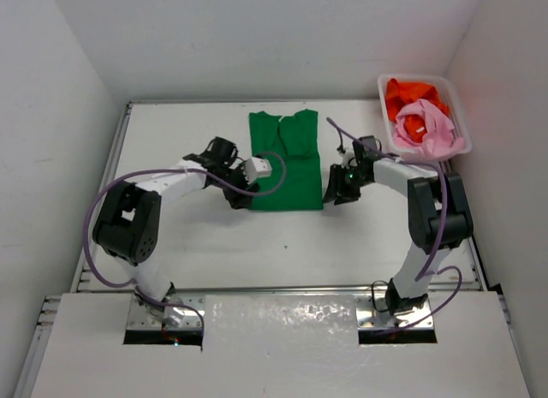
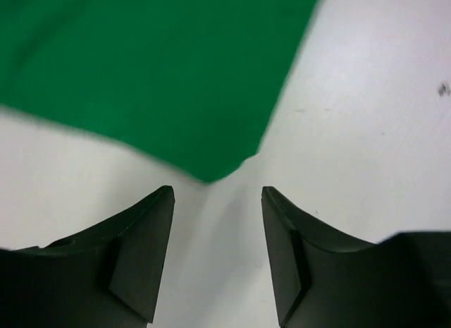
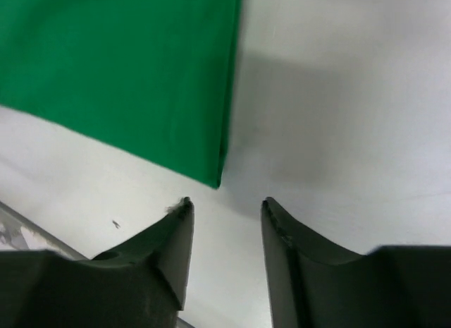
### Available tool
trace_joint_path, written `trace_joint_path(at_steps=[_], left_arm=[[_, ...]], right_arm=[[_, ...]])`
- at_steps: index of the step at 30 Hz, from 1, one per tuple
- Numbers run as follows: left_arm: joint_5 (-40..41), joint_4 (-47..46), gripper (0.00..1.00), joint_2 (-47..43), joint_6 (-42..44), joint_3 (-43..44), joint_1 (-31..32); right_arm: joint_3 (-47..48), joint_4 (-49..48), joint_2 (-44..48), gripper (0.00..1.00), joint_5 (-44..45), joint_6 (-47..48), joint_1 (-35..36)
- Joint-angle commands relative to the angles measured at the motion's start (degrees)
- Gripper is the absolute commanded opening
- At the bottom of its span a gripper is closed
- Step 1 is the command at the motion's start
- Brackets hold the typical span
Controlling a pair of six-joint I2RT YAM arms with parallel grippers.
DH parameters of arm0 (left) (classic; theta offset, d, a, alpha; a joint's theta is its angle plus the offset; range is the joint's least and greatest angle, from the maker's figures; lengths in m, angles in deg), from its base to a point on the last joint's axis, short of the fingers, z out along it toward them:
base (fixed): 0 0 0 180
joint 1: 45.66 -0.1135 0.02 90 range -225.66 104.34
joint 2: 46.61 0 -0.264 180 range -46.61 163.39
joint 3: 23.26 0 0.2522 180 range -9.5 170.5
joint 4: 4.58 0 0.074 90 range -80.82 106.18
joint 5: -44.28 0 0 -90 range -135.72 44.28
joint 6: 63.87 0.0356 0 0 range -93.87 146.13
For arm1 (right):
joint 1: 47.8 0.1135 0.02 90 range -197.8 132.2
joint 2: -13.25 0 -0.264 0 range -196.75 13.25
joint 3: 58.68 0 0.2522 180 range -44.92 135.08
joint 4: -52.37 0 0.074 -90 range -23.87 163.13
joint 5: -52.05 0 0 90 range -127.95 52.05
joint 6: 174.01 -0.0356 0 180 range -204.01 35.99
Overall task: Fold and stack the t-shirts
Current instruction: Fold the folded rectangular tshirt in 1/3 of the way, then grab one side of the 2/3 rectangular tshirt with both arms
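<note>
Overhead view: green shirt (image 1: 285,163) lies flat at centre frame on the bench (image 1: 188,252), collar toward the top. It looks already narrowed into a long strip with the sleeves turned in. Hem runs along its lower edge.

Pink shirt (image 1: 428,128) and orange shirt (image 1: 409,94) sit bundled in the white basket (image 1: 415,77) at upper right, unfolded, well apart from the work.

Left claw (image 2: 218,191) is at the strip's lower-left corner. In its wrist view the jaws stand apart with bare bench between them and the green corner just ahead of the gap. It is released, gripping nothing.

Right claw (image 3: 226,201) mirrors it at the lower-right corner. It too is released and empty, and the cloth corner, layered along its side edge, hangs just above the gap.

Our reading: we are mid-fold on the first shirt, between the lengthwise tuck and the crosswise fold. No stack exists yet, and two shirts are not yet begun.

The next move likely calls for:
- Both claws easing forward and down so each straddles its hem corner.
- Pinching every layer, not only the top one.
- Lifting in step and carrying the hem toward the collar.

An uneven lift would skew the strip — a shallow pinch might let the lower layer slip.
</note>
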Motion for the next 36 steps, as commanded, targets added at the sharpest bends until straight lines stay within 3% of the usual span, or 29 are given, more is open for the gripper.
trace_joint_path(at_steps=[1, 2, 5, 7, 12, 17, 20, 25, 28, 32, 33, 36], left_arm=[[-7.9, -12.59, 0.5, -4.49, -26.18, -4.59, -8.16], [-8.52, -14.91, 0.5, -5.37, -30.32, -8.7, -8.35], [-10.55, -22.12, 0.5, -7.84, -43.5, -15.22, -7.21], [-9.06, -24.76, 0.52, -7.67, -46.34, -17.53, -7.21], [-5.19, -29.15, 0.58, -5.83, -47.23, -20.7, -7.21], [-2.72, -33.2, 0.59, -1.61, -48.21, -18.68, -7.21], [-3.51, -33.48, 0.55, -0.38, -46.98, -16.84, -7.12], [-3.87, -31.89, 0.45, 1.82, -45.56, -16.39, -6.85], [-4.92, -33.91, 0.35, 2.44, -47.14, -17.09, -6.24], [-7.29, -33.13, 0.15, 3.49, -46.36, -15.87, -5.45], [-7.03, -31.3, 0.01, 3.67, -45.75, -15.08, -5.45], [-5.28, -20.96, 0.0, 4.02, -37.33, -12.27, -5.97]], right_arm=[[-5.67, -10.17, 3.5, 0.4, -3.12, -0.42, 0.69], [-6.64, -12.27, 3.59, 0.36, -2.95, -0.34, 0.78], [-9.46, -15.53, 3.42, 0.35, -3.03, 0.54, 1.48], [-9.99, -16.51, 3.42, 0.37, -3.12, 0.98, 1.75], [-11.31, -18.88, 2.01, 0.46, -2.24, 0.63, 1.75], [-11.84, -21.08, 0.96, 0.43, -3.3, -0.95, 1.93], [-12.01, -21.7, 0.96, 0.4, -4.35, -1.65, 2.71], [-11.57, -22.31, 0.17, 0.38, -5.14, -2.44, 3.95], [-11.66, -23.45, -0.97, 0.29, -6.11, -3.76, 4.04], [-11.4, -23.54, -1.41, 0.08, -6.11, -4.55, 3.86], [-11.22, -23.46, -1.5, 0.03, -6.11, -4.64, 3.86], [-10.08, -21.01, -1.07, 0.0, -5.23, -4.12, 3.6]])
